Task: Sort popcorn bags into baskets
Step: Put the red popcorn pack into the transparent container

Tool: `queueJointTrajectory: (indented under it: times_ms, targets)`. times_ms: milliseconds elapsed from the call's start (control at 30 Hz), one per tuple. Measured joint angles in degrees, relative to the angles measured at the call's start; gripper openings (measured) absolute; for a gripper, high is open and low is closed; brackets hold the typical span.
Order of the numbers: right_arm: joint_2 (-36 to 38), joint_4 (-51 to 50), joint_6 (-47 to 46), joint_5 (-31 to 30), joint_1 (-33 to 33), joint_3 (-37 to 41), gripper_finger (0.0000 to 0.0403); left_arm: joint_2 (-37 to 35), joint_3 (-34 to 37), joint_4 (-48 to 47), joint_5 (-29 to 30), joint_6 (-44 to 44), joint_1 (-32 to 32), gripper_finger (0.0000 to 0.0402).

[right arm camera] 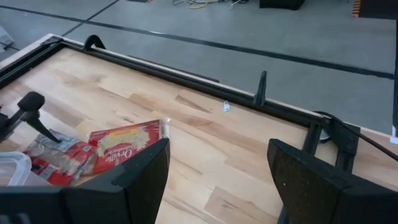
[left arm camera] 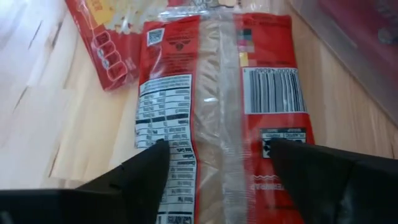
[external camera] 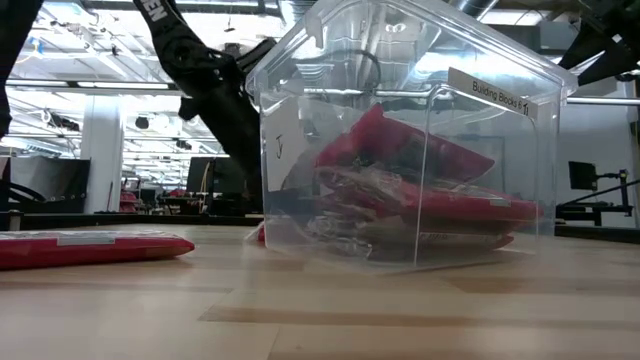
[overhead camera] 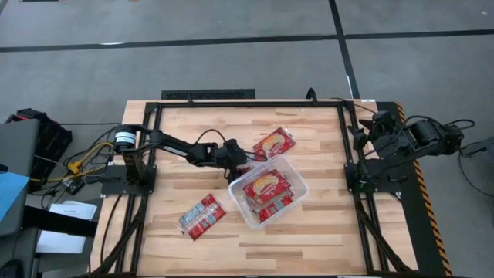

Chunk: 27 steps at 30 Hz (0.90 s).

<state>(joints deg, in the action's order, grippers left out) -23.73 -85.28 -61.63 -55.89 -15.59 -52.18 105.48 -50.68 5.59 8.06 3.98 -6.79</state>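
Several flat red packets (overhead camera: 266,188) lay stacked in the clear, round-cornered tub (overhead camera: 297,179) at mid-table. The left gripper (left arm camera: 217,163) hung just beside it, fingers apart, straddling a glossy red packet (left arm camera: 221,99) lying back-up on the pale wood — unclamped. The right gripper (right arm camera: 217,165) waited at the table's edge, fingers wide, holding nothing.

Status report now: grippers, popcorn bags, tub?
Left gripper open, straddling a popcorn bag beside the tub. Right gripper open, parked at table edge. Tub holds several bags; nothing blocking.
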Motion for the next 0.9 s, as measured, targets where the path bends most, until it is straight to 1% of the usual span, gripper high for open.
queueJointTrajectory:
  times_ms: [67, 133, 333, 367, 400, 567, 700, 833, 900]
  targets:
    - [0.0, 0.0, 0.02, 0.08, -0.01, 0.0, 0.0295, 0.33, -0.2, -1.56, -0.06, -0.19, 0.01, 0.0234]
    - [0.0, -0.01, 0.03, 0.08, -0.02, 0.0, 0.0295, 1.11, -0.17, -2.04, -0.1, -0.54, 0.02, 0.0192]
    - [0.0, -0.02, 0.15, 0.08, -0.02, 0.0, 0.0295, 1.12, -0.17, -4.92, 0.41, -1.95, -0.17, 0.0035]
    - [0.0, -0.02, 0.14, 0.08, -0.02, 0.0, 0.0295, 1.12, -0.15, -5.05, 0.35, -2.82, -0.31, 0.0019]
    - [0.0, 0.0, 0.15, 0.1, -0.02, 0.0, 0.0295, 1.08, -0.15, -5.1, 0.25, -4.1, -0.51, 0.0012]
    - [0.0, -0.02, 0.17, 0.1, -0.02, 0.0, 0.0295, 0.25, 0.06, -5.75, 0.15, -9.56, -1.18, 0.0002]
    - [0.0, -0.02, 0.6, 0.08, -0.02, 0.0, 0.0295, -2.37, 0.02, -8.9, 0.87, -10.74, -1.53, 0.0]
    - [0.0, -0.04, 0.61, 0.05, -0.02, 0.0, 0.0295, -5.59, -1.58, -16.06, 6.0, -10.37, -1.6, 0.0]
    - [0.0, -0.03, 0.63, 0.01, -0.02, 0.0, 0.0295, -7.21, -2.09, -19.65, 7.51, -9.73, -1.85, 0.0]
